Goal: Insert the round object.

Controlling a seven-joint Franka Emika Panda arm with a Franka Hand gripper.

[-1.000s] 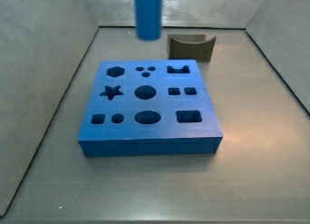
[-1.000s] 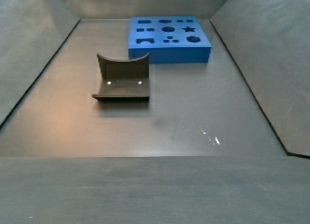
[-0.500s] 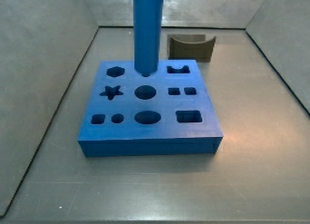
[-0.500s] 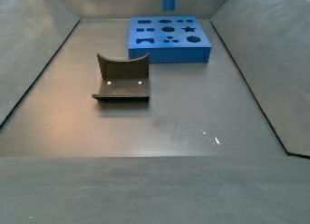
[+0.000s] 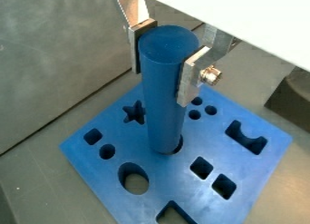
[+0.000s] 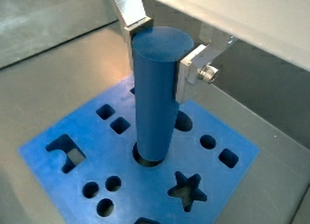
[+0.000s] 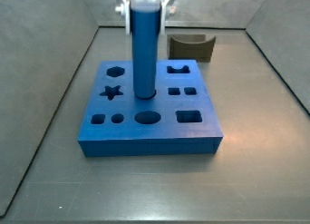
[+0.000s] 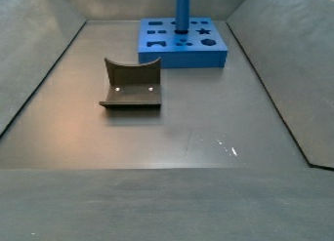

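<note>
We see claw (image 5: 166,48) clamped on round object (image 5: 164,92), tip entering block (image 5: 242,164) centre hole; next, we judge: press straight down, release.

obstacle: dark olive curved piece (image 8: 132,84) | gripper (image 5: 166,48) above block (image 7: 200,132)

Round object (image 5: 165,92): smooth matt blue plastic, held upright in gripper (image 5: 166,48) over the block. Fingers (image 6: 191,70): flat bright metal plates. Blue block (image 7: 151,128): matt, foam-like. Olive curved piece (image 8: 131,87): dull plastic. Floor (image 8: 170,138): brushed grey, faint sheen.
</note>
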